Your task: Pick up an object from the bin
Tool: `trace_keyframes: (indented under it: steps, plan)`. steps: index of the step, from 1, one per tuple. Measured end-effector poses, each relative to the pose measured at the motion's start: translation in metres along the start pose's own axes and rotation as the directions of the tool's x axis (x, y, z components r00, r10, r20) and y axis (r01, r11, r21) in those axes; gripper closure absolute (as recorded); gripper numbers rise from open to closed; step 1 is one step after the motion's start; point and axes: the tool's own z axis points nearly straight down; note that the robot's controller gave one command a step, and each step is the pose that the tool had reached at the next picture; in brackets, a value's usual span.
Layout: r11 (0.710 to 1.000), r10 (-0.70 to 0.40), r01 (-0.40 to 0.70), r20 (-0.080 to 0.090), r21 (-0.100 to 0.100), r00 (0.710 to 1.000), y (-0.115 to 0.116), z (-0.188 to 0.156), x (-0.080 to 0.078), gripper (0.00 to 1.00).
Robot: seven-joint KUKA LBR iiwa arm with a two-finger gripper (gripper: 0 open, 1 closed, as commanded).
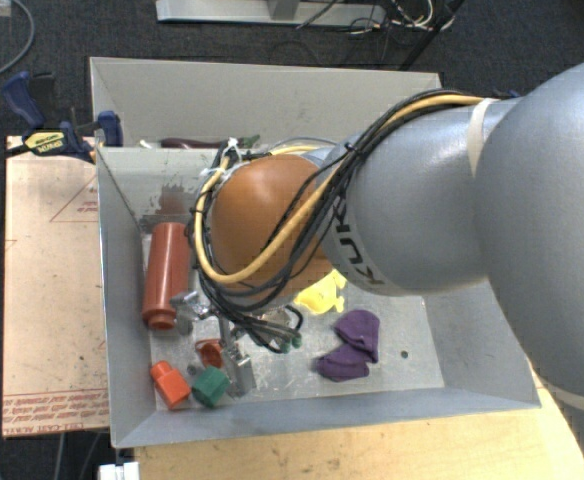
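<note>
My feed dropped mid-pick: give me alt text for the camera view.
The arm's orange-covered wrist hangs low over the grey bin's left half, its tip by a small red piece, a green block and an orange block. A red-brown cylinder lies left; purple scraps and a yellow thing right.

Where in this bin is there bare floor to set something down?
Bare floor lies right of the two purple pieces, up to the right wall. A smaller strip runs between them and the green block, along the near wall. Crowded: the left near corner, with red-brown cylinder, orange block, small red piece and the hand.
</note>
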Motion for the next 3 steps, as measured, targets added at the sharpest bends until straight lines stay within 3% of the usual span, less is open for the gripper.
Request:
trace_keyframes:
  steps: [1, 2, 3]
  plan:
    - [0.995, -0.101, 0.101, 0.01, 0.002, 0.995, -0.018, 0.003, 0.005, 0.0]
    - [0.971, -0.238, 0.238, 0.007, 0.003, 0.971, -0.031, 0.06, 0.001, 0.0]
    - [0.909, -0.417, 0.417, 0.013, 0.006, 0.909, -0.026, 0.078, 0.0, 1.0]
